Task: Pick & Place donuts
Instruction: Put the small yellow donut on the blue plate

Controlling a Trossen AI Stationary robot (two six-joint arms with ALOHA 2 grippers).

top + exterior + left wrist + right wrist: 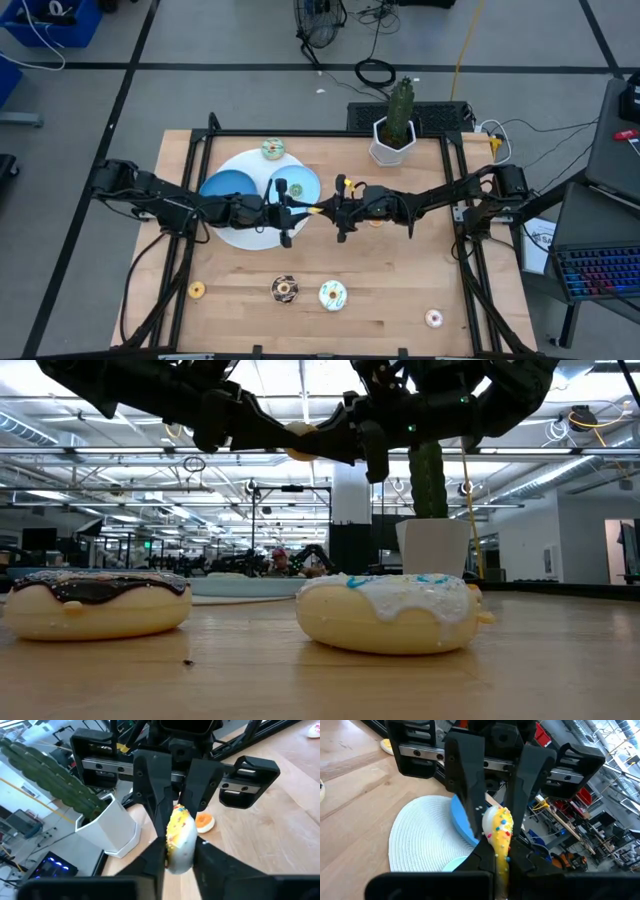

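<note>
Look at the middle of the bench (400, 290): your two arms meet there, up in the air. The left gripper (300, 210) and the right gripper (325, 209) both pinch the same yellow donut (179, 837). It has little coloured sprinkles on its icing. In the wrist views you see one arm's fingers closed on the donut from one side and the other arm's fingers (156, 795) closed on it from the far side. The donut stands on its edge between them. In the low view it hangs high above the wood.

Under the left arm lies a white round mat (245, 232), near the back left corner of the bench. A light blue plate (222, 186) and a blue bowl (305, 182) sit on it. A donut with green icing (273, 149) lies at the back edge of the mat.

An orange donut (204, 821) lies flat on the wood just under the right arm, near the bench's middle.

Along the front edge you have four more: a small yellow-orange one (197, 290) toward the front left, a chocolate donut (284, 289), a white iced donut with blue sprinkles (332, 295), and a pink one (434, 318) toward the front right corner.

A cactus in a white pot (393, 135) stands at the back edge.
</note>
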